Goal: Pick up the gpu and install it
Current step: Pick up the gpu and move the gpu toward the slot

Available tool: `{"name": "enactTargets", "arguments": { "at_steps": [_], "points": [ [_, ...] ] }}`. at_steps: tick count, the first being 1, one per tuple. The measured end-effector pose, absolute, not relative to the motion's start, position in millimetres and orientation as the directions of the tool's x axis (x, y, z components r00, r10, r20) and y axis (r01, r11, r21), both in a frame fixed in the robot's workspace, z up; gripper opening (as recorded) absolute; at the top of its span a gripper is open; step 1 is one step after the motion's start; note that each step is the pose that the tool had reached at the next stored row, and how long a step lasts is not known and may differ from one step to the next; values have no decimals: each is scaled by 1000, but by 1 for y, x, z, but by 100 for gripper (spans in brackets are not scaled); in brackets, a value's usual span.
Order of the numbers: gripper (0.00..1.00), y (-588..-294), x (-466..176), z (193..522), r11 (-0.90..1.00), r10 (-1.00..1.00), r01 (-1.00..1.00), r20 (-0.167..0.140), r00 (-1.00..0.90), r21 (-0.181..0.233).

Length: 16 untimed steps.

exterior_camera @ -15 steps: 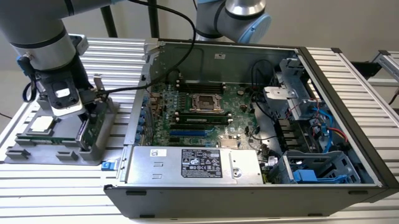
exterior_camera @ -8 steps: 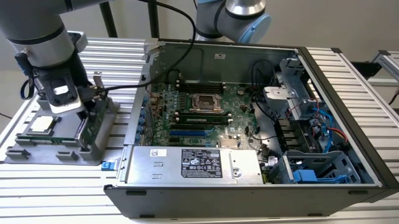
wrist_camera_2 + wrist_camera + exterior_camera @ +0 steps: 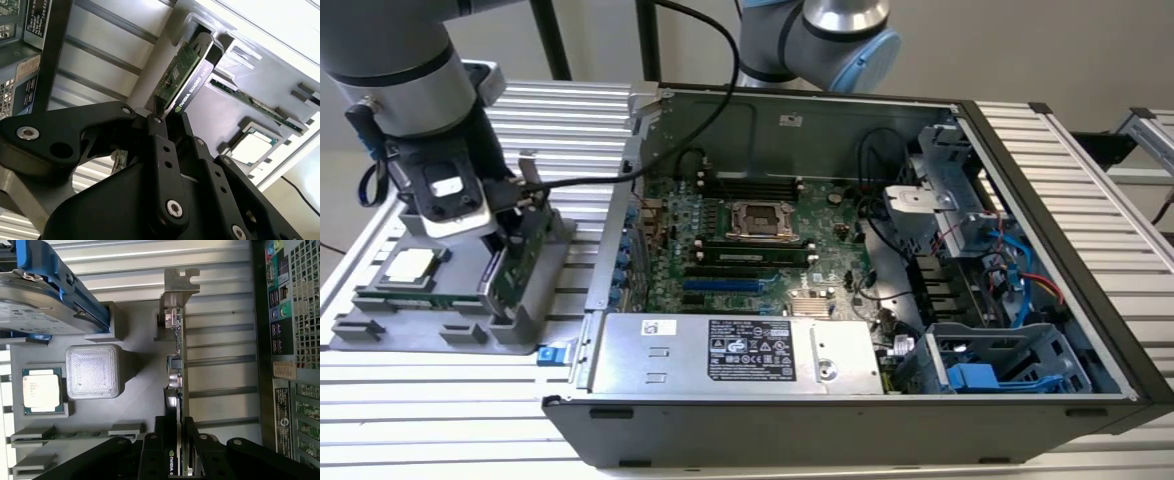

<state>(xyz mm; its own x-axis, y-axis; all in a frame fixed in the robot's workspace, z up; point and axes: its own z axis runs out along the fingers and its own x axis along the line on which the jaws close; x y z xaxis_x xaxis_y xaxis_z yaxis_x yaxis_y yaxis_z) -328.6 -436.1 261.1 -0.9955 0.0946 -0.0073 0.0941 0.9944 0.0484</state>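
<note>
Over the grey parts tray [image 3: 400, 335] at the exterior view's left, the arm's gripper [image 3: 162, 117] is hanging at the gpu [image 3: 176, 365]. The card is standing on its long edge in a tray slot, silver bracket [image 3: 178, 285] at one end, leaving its upper edge free for a pinch. The black fingers [image 3: 189, 432] are drawn narrow, one against each face, and appear to be clamping the card, which is sitting in its slot, not yet lifted. A hard drive [image 3: 45, 310], a processor chip [image 3: 42, 390] and a memory stick [image 3: 75, 434] are sharing the tray. Just beside it the open computer case [image 3: 1047, 180] is lying on its side, motherboard [image 3: 761, 230] facing up, apparently to take parts from above.
</note>
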Motion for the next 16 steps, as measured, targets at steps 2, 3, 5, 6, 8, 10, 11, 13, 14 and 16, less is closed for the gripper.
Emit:
{"name": "enactTargets", "arguments": {
  "at_steps": [2, 3, 5, 6, 8, 10, 11, 13, 14, 16],
  "points": [
    [0, -436, -329, 263, 994, 95, 94, -7, -995, 48],
    [0, -436, -329, 264, 994, 95, 94, -7, -995, 48],
    [0, -436, -329, 265, 994, 95, 94, -7, -995, 48],
    [0, -436, -329, 266, 994, 94, 94, -7, -996, 48],
    [0, -436, -328, 268, 994, 94, 94, -7, -996, 49],
    [0, -436, -329, 269, 994, 94, 94, -7, -996, 48],
    [0, -436, -329, 270, 994, 94, 94, -7, -996, 48],
    [0, -436, -329, 272, 994, 94, 94, -7, -996, 48],
    [0, -436, -329, 273, 994, 94, 94, -7, -996, 48],
    [0, -436, -329, 275, 994, 95, 94, -7, -995, 48]
  ]
}}
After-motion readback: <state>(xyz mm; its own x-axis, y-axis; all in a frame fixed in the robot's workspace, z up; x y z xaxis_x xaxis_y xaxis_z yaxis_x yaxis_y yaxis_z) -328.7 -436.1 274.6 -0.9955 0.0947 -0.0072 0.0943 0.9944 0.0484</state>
